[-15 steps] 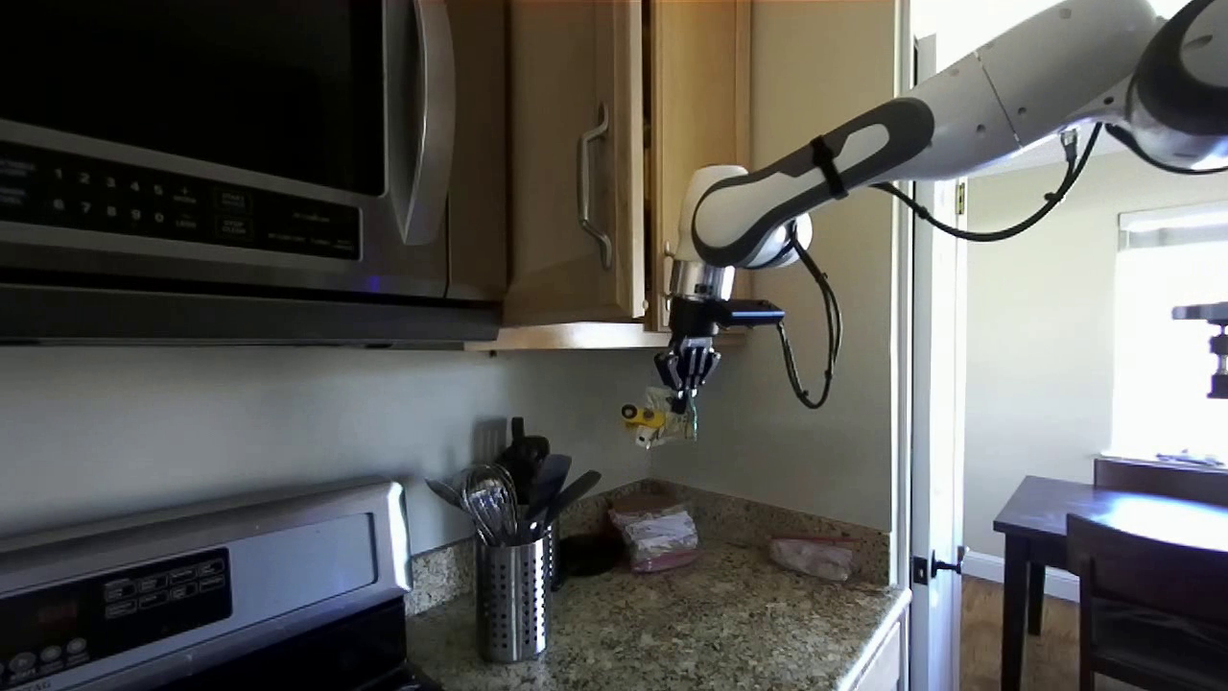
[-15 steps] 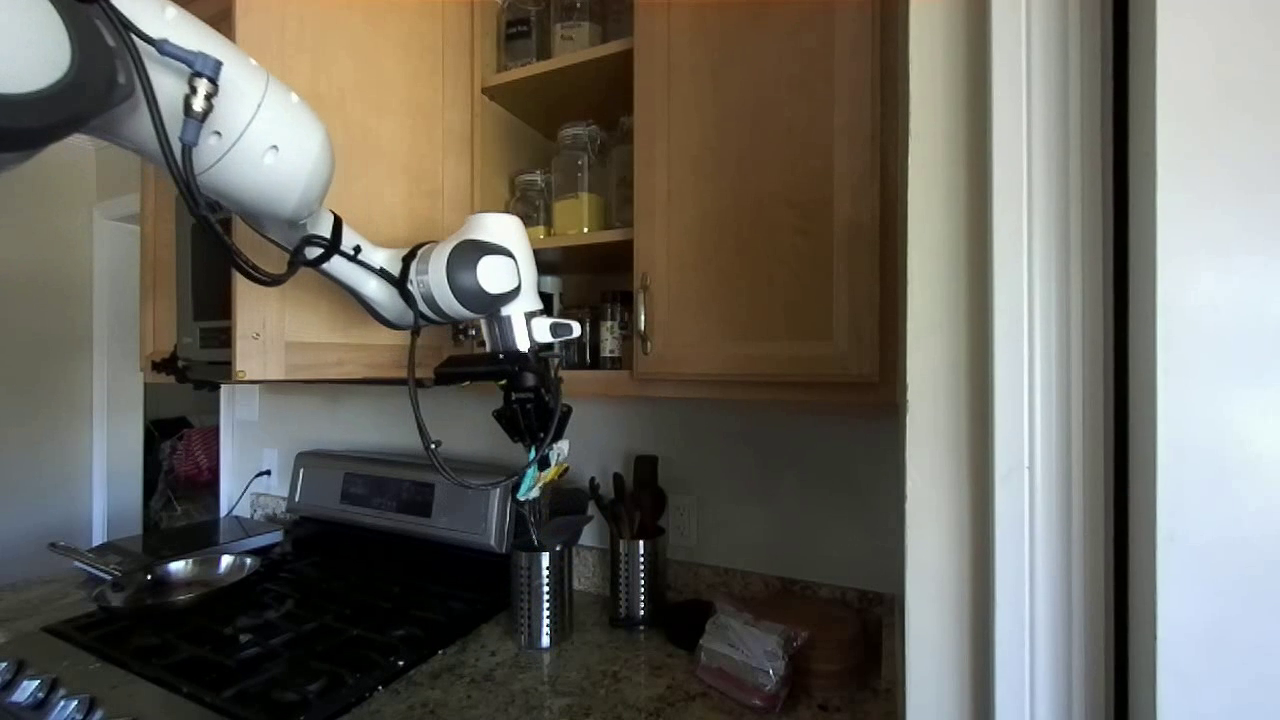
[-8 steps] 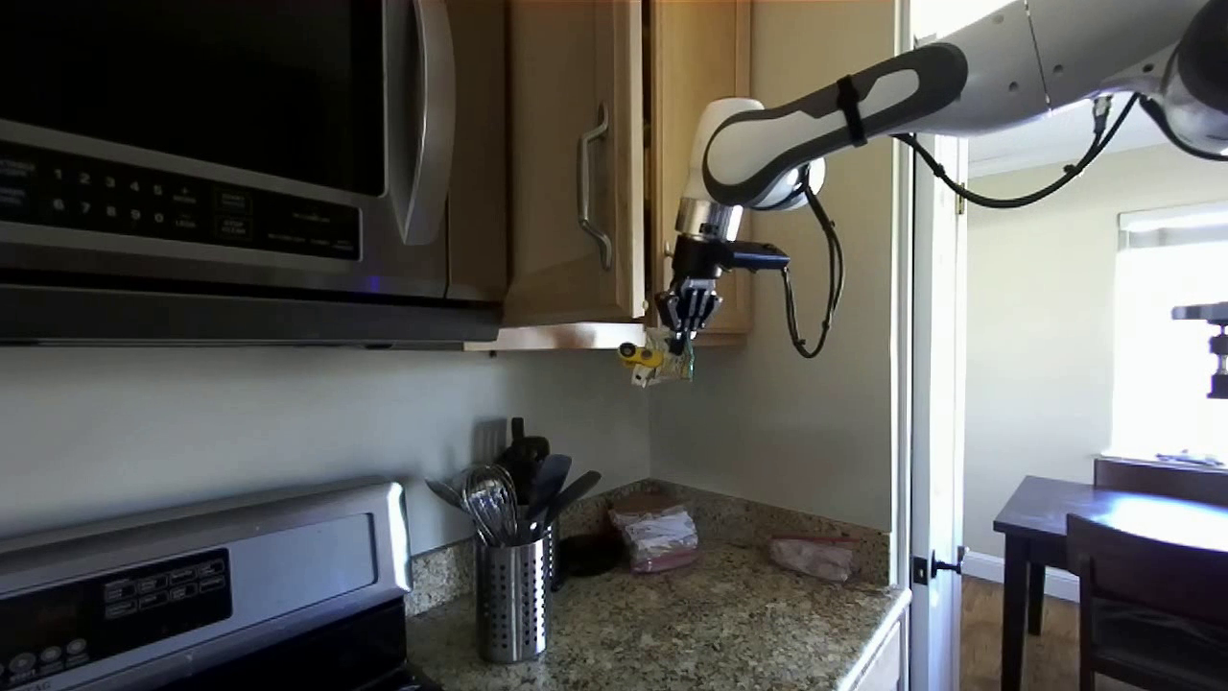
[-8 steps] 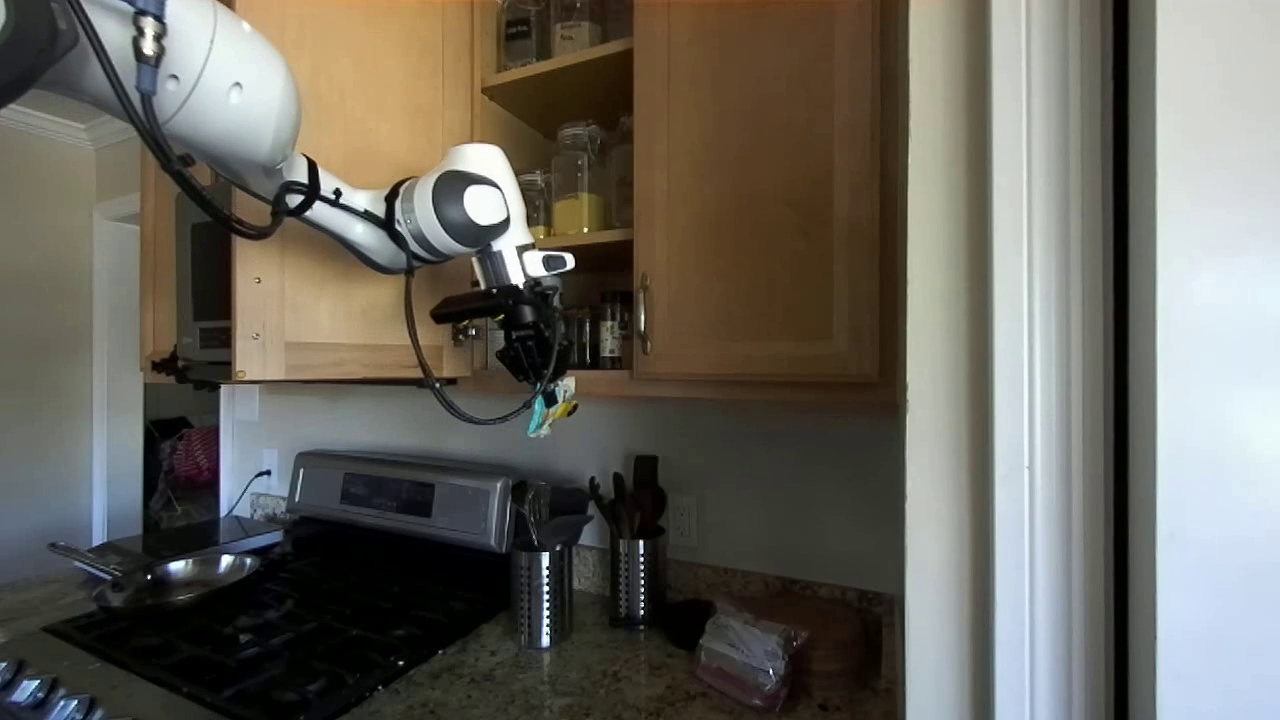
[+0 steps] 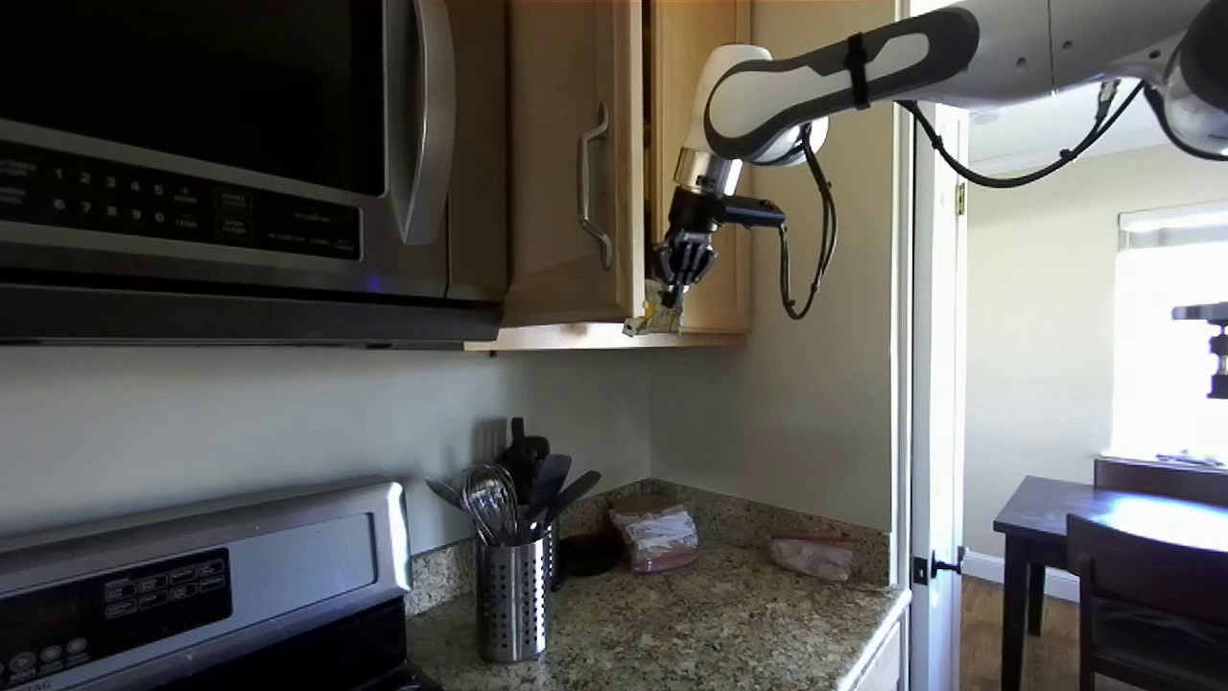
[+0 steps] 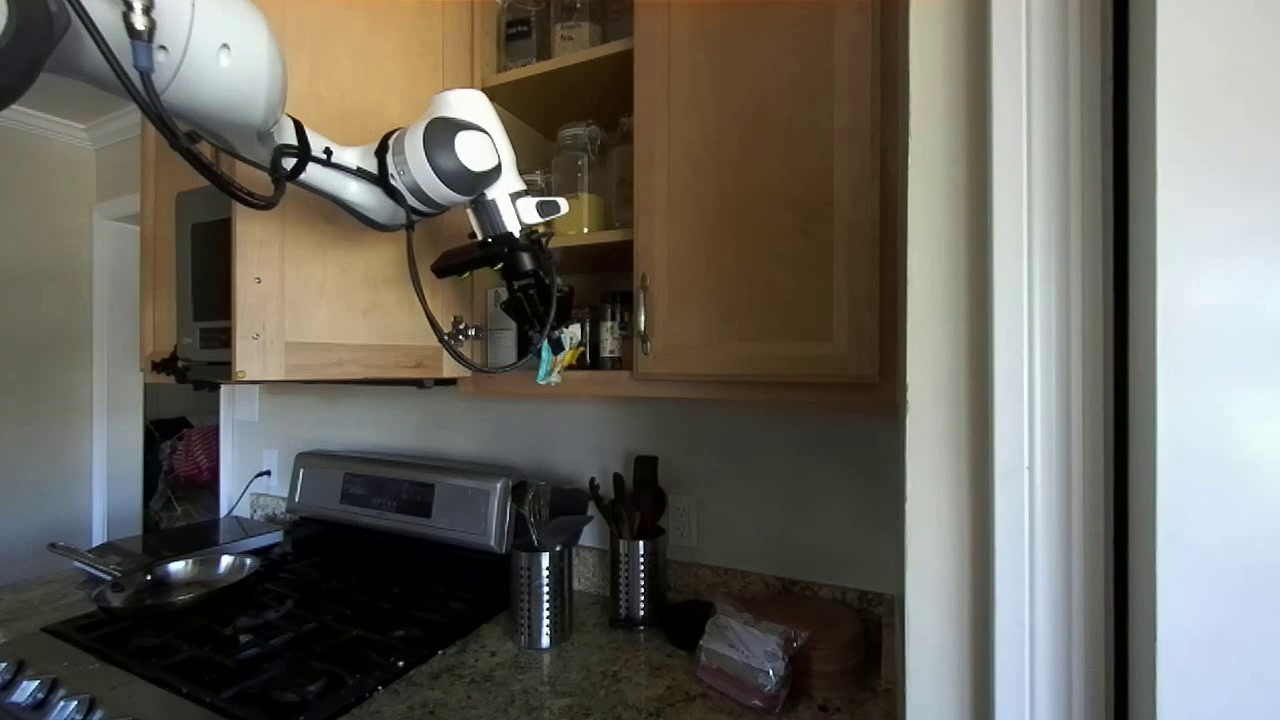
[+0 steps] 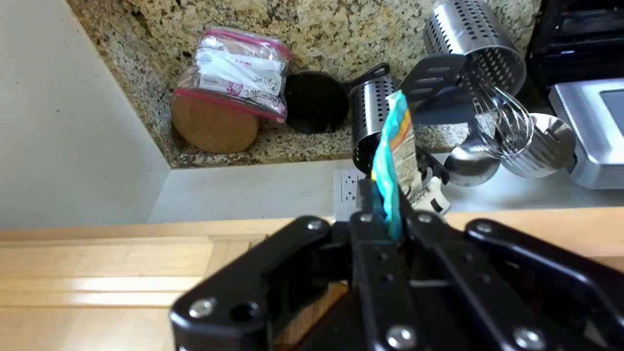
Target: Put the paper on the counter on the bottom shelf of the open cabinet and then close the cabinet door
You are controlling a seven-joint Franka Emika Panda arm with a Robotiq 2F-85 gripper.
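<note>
- paper (image 7: 387, 165): up off the counter (image 5: 691, 614), held in the gripper (image 7: 386, 204). Crumpled; teal strip, some yellow and small print visible from the wrist.
- fingers (image 7: 365, 200): clamped on the paper, which pokes out past the tips toward 12 o'clock in wrist view.
- in an exterior view, paper shows against the low opening of the cabinet (image 6: 755, 190), lower end overlapping the front edge of the bottom shelf (image 6: 600, 380). Touching or apart: can't tell.
- small bottles (image 6: 610, 330) on the bottom shelf, 2 o'clock of the paper, near. jar with yellow contents (image 6: 585, 180) a shelf up, 12 o'clock.
- cabinet door (image 6: 330, 290): swung open, 10 o'clock of the paper. Its bar handle (image 5: 583, 182) shows in an exterior view, 11 o'clock of the paper.
- counter is well below the paper. On it: utensil cup (image 6: 540, 605) at 6 o'clock, second cup (image 6: 637, 590) between 5 and 6, zip bag (image 6: 745, 655) at 5.
- stove (image 6: 300, 610): between 7 and 8 o'clock; frying pan (image 6: 175, 575) at 8.
- microwave (image 5: 192, 154) in an exterior view: between 9 and 10 o'clock, well apart.
</note>
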